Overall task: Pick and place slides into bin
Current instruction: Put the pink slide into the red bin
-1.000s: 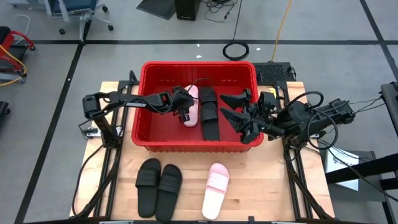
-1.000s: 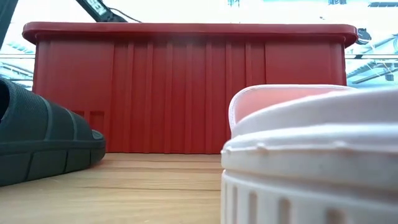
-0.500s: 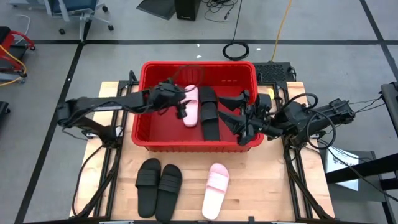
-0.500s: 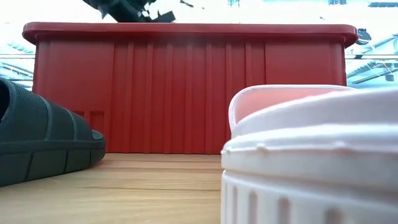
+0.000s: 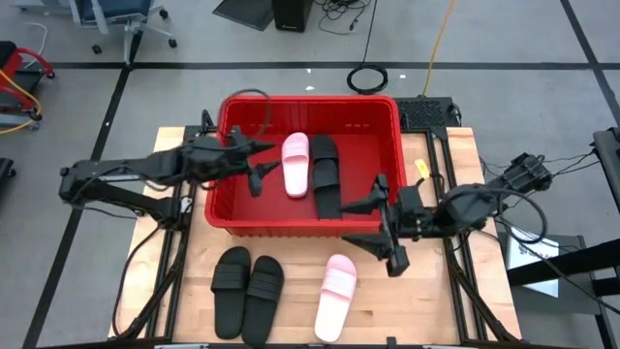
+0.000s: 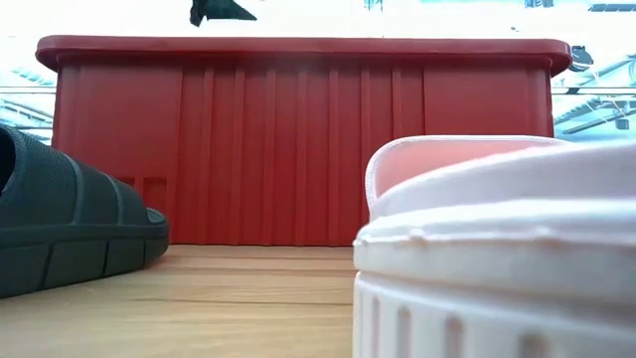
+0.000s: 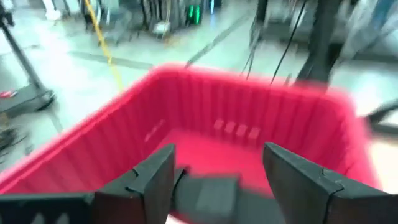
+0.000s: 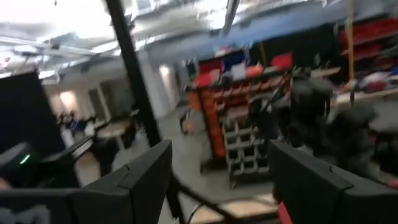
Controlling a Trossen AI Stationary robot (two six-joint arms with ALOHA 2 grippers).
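The red bin (image 5: 308,109) stands at the table's far middle; in the low view it is a red wall (image 6: 298,139). A pale pink slide (image 5: 295,165) and black slides (image 5: 326,174) lie on its floor. Two black slides (image 5: 248,294) and a pink slide (image 5: 336,296) lie on the table near the front edge; one black (image 6: 70,224) and the pink one (image 6: 497,249) show in the low view. My left gripper (image 5: 257,165) is open and empty over the bin's left part, left of the pink slide. My right gripper (image 5: 356,226) is open and empty over the bin's near right corner.
The bin's near wall (image 5: 291,226) stands between the slides on the table and those inside. Bare wood (image 5: 426,301) lies right of the pink slide. A black box (image 5: 423,110) and cables sit by the bin's far right corner. Metal frame rails run along both table sides.
My left gripper has drawn back from the pink slide in the bin toward the table's left; the slide stays on the bin's floor. My right gripper has gone from over the bin's right part toward the table's near edge, to the bin's near right corner.
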